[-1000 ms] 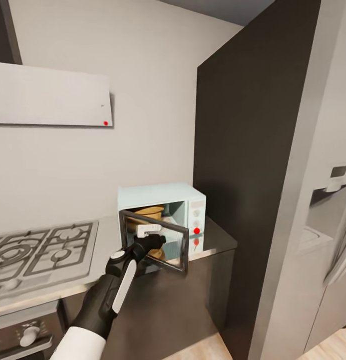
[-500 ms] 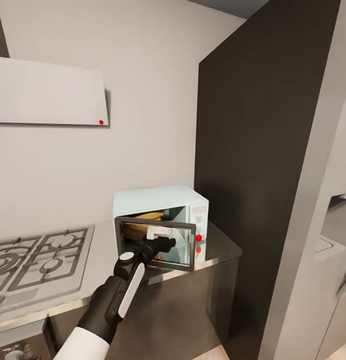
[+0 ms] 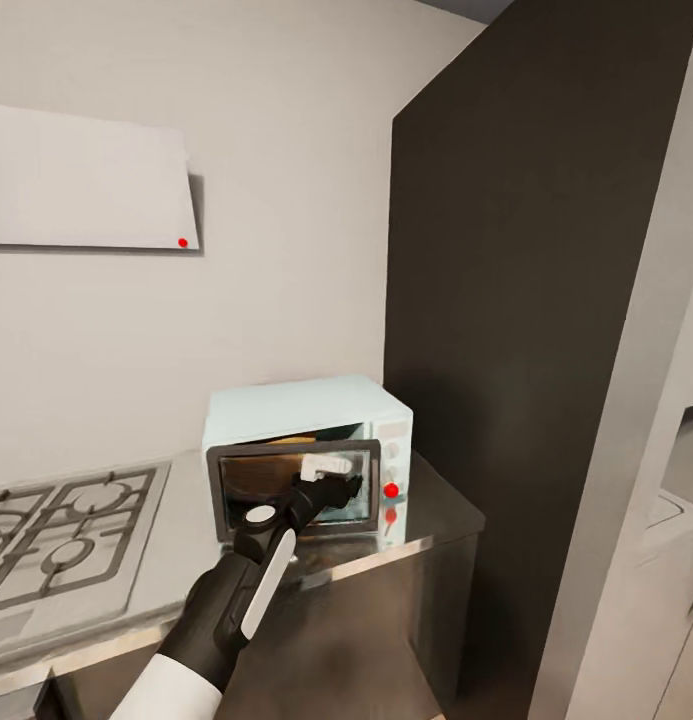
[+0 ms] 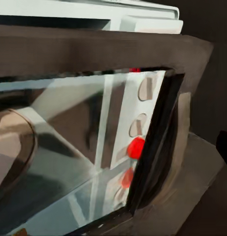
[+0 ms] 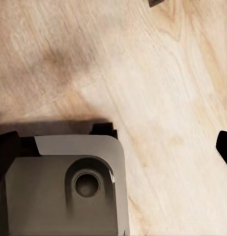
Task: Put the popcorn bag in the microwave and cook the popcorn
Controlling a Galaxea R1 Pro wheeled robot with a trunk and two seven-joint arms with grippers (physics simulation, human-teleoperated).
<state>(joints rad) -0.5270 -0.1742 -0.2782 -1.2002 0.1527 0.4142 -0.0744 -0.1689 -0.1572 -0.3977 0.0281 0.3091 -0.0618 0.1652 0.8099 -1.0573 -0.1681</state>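
So the bag [image 3: 286, 440] is already inside the microwave [image 3: 306, 455], lower middle of the head frame, just a mustard sliver above the nearly closed door [image 3: 291, 490]; in the left wrist view it's the tan curve [image 4: 13, 147] behind the glass at the left edge. Looks soft and light to me, so it'd crumple if squeezed; the rolled rim is probably the best spot to pinch. The left gripper [image 3: 331, 487] sits against the door, can't tell how wide its fingers are or if they grip anything. The right wrist view looks down at wood floor [image 5: 157, 73] and a grey base [image 5: 64, 187]; can't tell that gripper's state either.
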